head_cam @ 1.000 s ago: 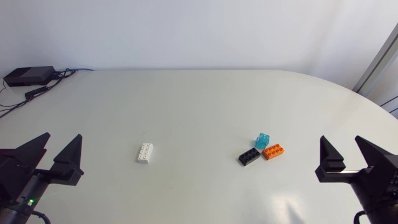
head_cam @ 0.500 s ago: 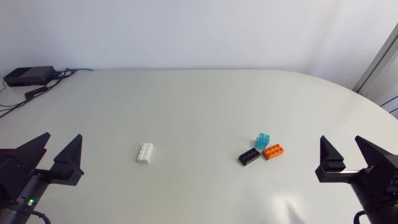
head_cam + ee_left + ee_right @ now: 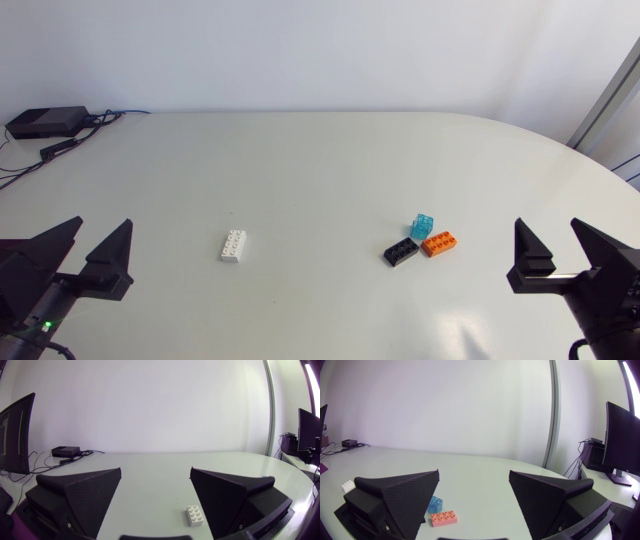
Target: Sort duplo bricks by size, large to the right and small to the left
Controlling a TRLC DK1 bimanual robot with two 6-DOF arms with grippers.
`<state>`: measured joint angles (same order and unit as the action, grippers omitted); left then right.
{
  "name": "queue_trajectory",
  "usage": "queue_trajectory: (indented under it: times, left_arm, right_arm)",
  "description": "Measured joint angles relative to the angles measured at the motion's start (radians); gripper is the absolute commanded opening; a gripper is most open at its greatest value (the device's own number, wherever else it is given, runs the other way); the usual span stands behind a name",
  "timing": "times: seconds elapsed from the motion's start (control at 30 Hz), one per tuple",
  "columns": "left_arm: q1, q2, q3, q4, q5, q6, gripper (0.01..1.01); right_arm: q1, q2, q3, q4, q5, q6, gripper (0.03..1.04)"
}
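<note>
A white brick (image 3: pixel 233 245) lies alone left of the table's middle. Right of the middle sit a black brick (image 3: pixel 401 252), an orange brick (image 3: pixel 439 242) and a small clear blue brick (image 3: pixel 423 226), close together. My left gripper (image 3: pixel 89 246) rests open near the front left edge, well apart from the white brick (image 3: pixel 195 515), which lies ahead of its right finger. At the front right my right gripper (image 3: pixel 560 247) stands open and empty. Ahead of its left finger lie the orange brick (image 3: pixel 444 518) and the blue brick (image 3: pixel 434 504); the white brick (image 3: pixel 346 487) shows beyond that finger.
A black box (image 3: pixel 46 122) with cables sits at the table's far left corner. The table's curved edge (image 3: pixel 560 145) runs along the right side.
</note>
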<state>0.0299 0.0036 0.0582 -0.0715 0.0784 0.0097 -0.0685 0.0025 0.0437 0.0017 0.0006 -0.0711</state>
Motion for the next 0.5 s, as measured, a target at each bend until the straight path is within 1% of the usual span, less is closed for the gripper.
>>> queue_trajectory:
  times: [0.13, 0.27, 0.4, 0.5]
  left_arm:
    - [0.0, 0.008, 0.051, -0.034, 0.0, 0.0, 0.952]
    - [0.0, 0.092, 0.138, -0.063, 0.0, 0.0, 0.952]
    - [0.0, 0.264, 0.245, -0.121, 0.0, 0.0, 0.952]
    - [-0.012, 0.449, 0.361, -0.225, 0.0, -0.001, 0.954]
  right_arm:
    - [0.007, 0.012, 0.021, -0.012, 0.0, 0.0, 1.0]
    - [0.011, 0.1, 0.085, -0.019, -0.007, 0.0, 1.0]
    - [0.015, 0.241, 0.185, -0.041, -0.027, 0.0, 1.0]
    - [0.034, 0.332, 0.251, -0.064, -0.031, 0.0, 1.0]
